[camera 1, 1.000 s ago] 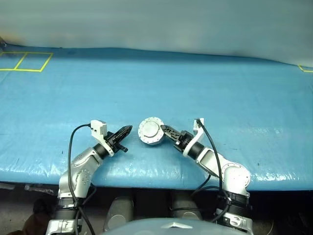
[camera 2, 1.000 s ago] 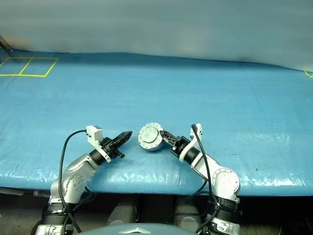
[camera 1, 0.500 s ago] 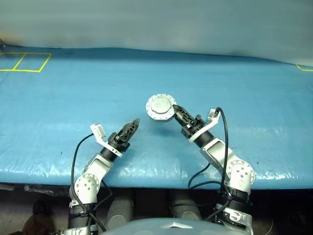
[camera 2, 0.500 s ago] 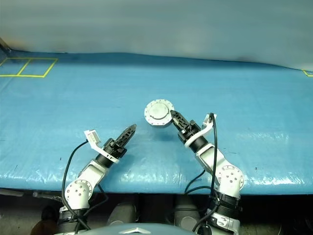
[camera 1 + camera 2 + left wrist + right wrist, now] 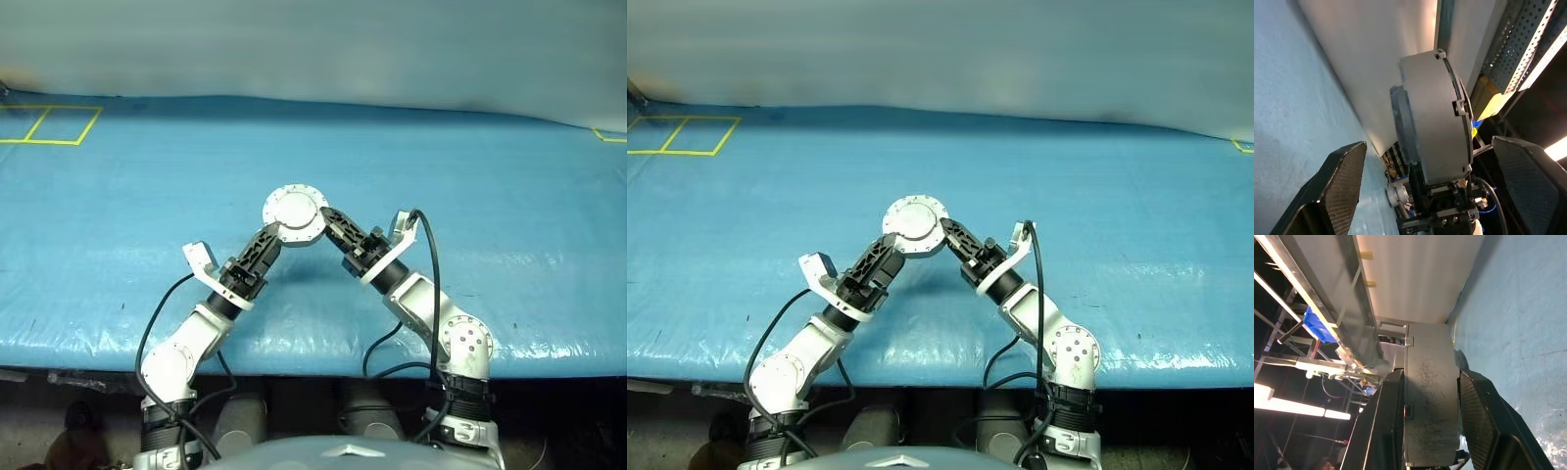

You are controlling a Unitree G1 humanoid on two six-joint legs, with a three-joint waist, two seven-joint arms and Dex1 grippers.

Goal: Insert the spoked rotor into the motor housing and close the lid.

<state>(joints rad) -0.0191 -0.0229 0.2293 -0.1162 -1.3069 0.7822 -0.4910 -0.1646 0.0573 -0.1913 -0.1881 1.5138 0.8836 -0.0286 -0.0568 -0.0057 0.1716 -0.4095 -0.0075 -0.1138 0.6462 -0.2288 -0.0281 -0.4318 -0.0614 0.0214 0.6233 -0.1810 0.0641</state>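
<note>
Blue tarpaulin (image 5: 470,166) covers the wide table before us, wrinkled and glossy, with yellow tape squares (image 5: 49,122) marked at its far left corner and a pale wall behind.

Above the middle of that sheet we hold both arms raised and angled inward, so they meet like a peak. At the top of the peak is the round silver motor housing (image 5: 295,216), lifted clear of the table. Its plain light grey lid (image 5: 915,217) with small bumps at the rim faces us and looks closed flat against the body. The dark spoked rotor cannot be seen, so we judge it is probably inside already, though we cannot confirm that.

Our right gripper (image 5: 334,224) has its two black fingers clamped across the thickness of the housing, one on each flat face, as the right wrist view shows (image 5: 1430,406). This grip carries the weight and presses lid to body.

Our left gripper (image 5: 268,238) is spread wide, and its textured fingers (image 5: 1342,181) stand on either side of the housing edge without touching it. We judge it is positioned to steady the housing or take hold of it.
</note>
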